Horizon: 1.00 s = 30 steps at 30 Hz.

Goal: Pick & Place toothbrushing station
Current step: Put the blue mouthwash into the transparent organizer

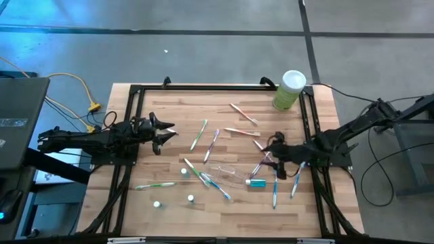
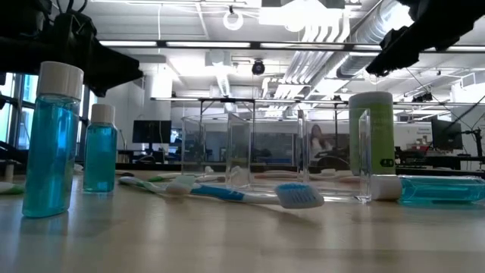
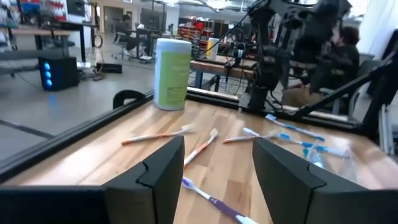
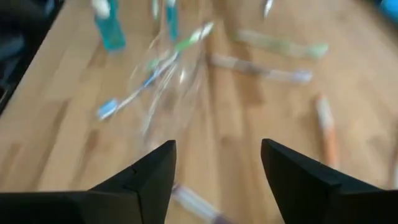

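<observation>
Many slim toothbrushes (image 1: 203, 177) lie scattered flat on the wooden table (image 1: 135, 149). The clear plastic cup (image 1: 229, 173) lies on its side among them, and it also shows in the low view (image 2: 250, 155). A small blue bottle (image 1: 256, 182) lies beside it. Three small blue bottles with white caps (image 1: 191, 198) stand upright near the front. My left gripper (image 1: 169, 133) is open and empty at the table's left, with a purple-handled toothbrush (image 3: 211, 200) ahead of its fingers. My right gripper (image 1: 271, 150) is open and empty to the right of the cup, with the cup (image 4: 168, 81) ahead of its fingers.
A tall pale-green canister with a white lid (image 1: 290, 89) stands at the far right corner. A black frame (image 1: 203, 88) runs along the table's edges. A laptop (image 1: 17, 118) and yellow cables (image 1: 81, 95) lie off the table's left side.
</observation>
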Motion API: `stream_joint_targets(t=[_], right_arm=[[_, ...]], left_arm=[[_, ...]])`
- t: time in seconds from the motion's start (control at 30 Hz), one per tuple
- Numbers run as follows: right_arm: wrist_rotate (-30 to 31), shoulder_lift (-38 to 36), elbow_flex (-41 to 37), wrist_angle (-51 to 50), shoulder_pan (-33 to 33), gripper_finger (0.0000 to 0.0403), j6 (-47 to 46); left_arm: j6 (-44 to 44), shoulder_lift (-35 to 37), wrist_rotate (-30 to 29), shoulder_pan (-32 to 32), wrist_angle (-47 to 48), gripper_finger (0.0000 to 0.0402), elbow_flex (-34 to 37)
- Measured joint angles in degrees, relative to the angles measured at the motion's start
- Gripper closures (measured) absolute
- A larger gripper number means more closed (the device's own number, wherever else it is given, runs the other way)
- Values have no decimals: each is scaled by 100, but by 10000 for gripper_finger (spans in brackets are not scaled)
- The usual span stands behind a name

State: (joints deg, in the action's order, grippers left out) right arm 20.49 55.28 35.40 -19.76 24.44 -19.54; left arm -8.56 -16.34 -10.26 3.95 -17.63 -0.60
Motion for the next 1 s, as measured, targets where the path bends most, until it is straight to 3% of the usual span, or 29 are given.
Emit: stream_joint_targets(t=[0.23,0.4,0.8,1.0], right_arm=[[-798,1343,1118,-1282,177,180,-1021],[-1318,2015,1440,-1258,285,180,-1495],[-1244,3246,1449,-309,619,180,-1524],[-902,3647,1449,56,632,180,-1485]], left_arm=[[-419,0,0,0,0,215,0],[-566,0,0,0,0,215,0],[-651,0,0,0,0,215,0],[-652,0,0,0,2,215,0]])
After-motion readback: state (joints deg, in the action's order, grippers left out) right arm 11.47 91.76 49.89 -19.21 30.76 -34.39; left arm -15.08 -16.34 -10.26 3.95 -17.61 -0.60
